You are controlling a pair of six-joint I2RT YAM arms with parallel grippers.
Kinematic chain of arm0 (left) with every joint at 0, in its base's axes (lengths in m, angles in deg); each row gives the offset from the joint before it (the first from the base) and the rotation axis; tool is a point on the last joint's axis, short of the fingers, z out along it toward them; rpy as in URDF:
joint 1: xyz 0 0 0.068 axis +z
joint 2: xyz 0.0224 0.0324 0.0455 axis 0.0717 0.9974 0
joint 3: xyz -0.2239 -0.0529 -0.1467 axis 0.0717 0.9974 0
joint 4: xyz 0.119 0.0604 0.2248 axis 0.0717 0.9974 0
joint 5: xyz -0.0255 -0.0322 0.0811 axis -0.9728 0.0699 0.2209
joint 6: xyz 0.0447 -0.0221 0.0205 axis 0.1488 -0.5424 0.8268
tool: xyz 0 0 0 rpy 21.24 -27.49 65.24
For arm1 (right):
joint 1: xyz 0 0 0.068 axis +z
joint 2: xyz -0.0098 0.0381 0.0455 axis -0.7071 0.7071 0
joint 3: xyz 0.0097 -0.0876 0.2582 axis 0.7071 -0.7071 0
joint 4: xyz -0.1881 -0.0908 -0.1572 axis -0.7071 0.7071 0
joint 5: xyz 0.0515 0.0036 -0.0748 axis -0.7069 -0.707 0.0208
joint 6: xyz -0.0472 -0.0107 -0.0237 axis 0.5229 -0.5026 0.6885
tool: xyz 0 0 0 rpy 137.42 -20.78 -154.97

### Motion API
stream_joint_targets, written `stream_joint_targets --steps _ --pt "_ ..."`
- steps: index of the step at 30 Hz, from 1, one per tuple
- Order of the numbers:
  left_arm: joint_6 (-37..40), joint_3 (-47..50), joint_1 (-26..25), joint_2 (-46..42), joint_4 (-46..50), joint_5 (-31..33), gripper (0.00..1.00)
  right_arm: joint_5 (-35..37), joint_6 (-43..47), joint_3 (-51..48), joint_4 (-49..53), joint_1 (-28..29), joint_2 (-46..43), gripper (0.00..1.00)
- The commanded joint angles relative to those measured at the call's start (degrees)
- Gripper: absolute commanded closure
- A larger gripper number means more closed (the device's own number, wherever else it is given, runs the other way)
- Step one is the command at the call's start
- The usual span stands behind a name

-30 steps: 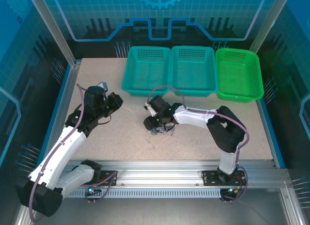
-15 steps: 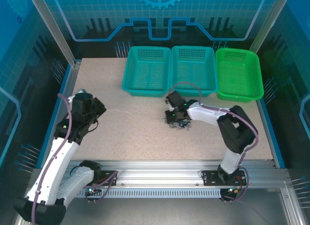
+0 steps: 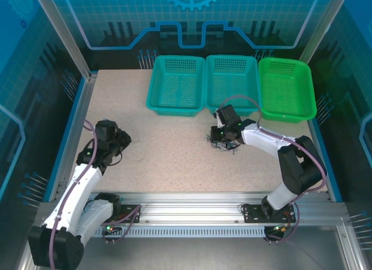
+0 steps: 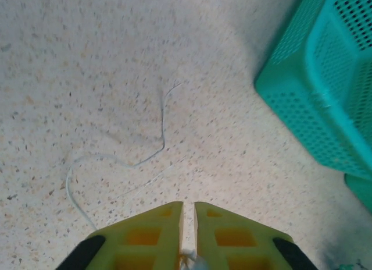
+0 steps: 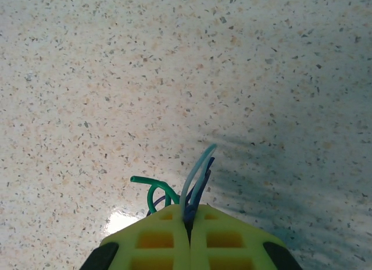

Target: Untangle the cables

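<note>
Cables (image 5: pixel 192 194), tangled green, blue and pale strands, pinched in the fully closed right fingers (image 5: pixel 195 220) before the middle teal basket (image 3: pixel 232 58). Left fingers (image 4: pixel 178 214) nearly closed by a loose whitish wire (image 4: pixel 162 130) on the table (image 4: pixel 87 60); grip unclear. Hard pulling could tighten knots or slip strands

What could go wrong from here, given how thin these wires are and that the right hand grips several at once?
1. The right hand is shut on several cables together; pulling may tighten the tangle instead of freeing a strand.
2. The whitish wire seems pinched only near its end by the left hand, so it could slip out.
3. The cables are close to the middle teal basket; its mesh might snag loose ends.
</note>
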Motion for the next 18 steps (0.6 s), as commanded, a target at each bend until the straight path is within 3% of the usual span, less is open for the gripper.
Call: stream_joint_targets --steps 1,3,7,9,14,18 --pt "1.55 0.81 0.24 -0.20 -4.91 -2.94 0.93 -1.74 1.56 1.54 0.56 0.28 -2.19 1.00" --pt "1.60 0.32 0.23 0.06 -5.58 -4.68 1.00 -2.19 3.18 1.50 1.24 0.53 -2.81 0.95" --pt "1.85 -1.54 0.26 0.63 -5.39 -6.14 1.00 -4.90 5.57 1.58 2.02 1.48 -5.34 0.62" --pt "2.26 -2.66 0.16 0.81 -4.58 -6.57 1.00 -5.50 6.25 2.15 2.70 2.25 -7.18 0.52" --pt "1.63 -8.79 -1.32 1.18 -5.52 -13.15 1.00 -5.24 7.95 4.01 3.44 4.72 -12.40 0.46" --pt "3.38 -22.41 -6.89 4.14 -6.69 -13.36 1.00 -4.88 6.67 4.17 1.39 5.91 -17.51 0.46"
